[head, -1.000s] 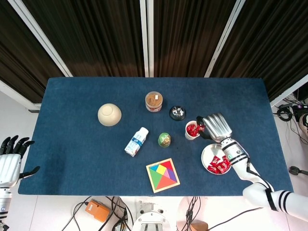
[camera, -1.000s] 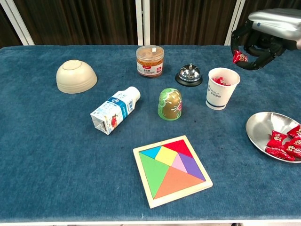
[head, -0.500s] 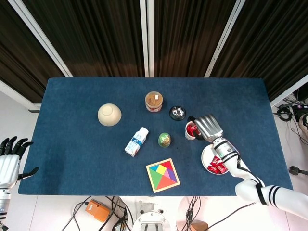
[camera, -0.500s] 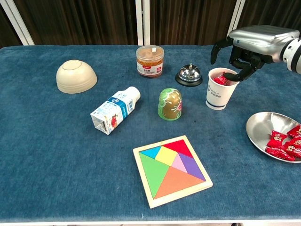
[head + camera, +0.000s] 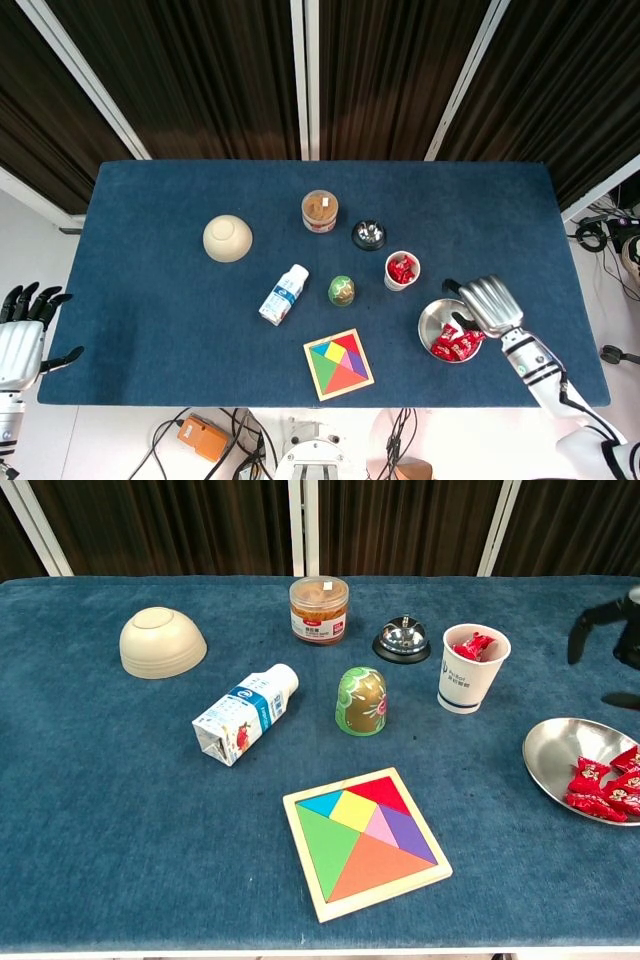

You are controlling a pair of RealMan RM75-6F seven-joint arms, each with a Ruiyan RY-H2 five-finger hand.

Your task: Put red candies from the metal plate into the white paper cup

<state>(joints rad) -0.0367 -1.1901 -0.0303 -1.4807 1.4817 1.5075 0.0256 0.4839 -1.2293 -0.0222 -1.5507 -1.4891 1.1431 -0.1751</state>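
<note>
The white paper cup [image 5: 402, 271] [image 5: 472, 669] stands right of centre with red candies [image 5: 473, 646] showing at its rim. The metal plate [image 5: 437, 322] [image 5: 552, 758] lies near the table's front right and holds several red candies [image 5: 455, 343] [image 5: 603, 786]. My right hand [image 5: 487, 304] hovers over the plate's right side, fingers spread and holding nothing; only dark fingertips [image 5: 581, 630] show at the right edge of the chest view. My left hand [image 5: 22, 331] hangs off the table's left edge, fingers apart, empty.
A beige bowl [image 5: 227, 239] lies upside down at the left. A brown-lidded jar [image 5: 320, 211], a call bell [image 5: 369, 235], a green painted egg [image 5: 342, 291], a small milk bottle [image 5: 284, 294] on its side and a tangram puzzle [image 5: 339, 363] share the middle.
My right hand has let a red candy go into the cup and moved away from the cup, to the front and right, to above the plate. My left hand has stayed put.
</note>
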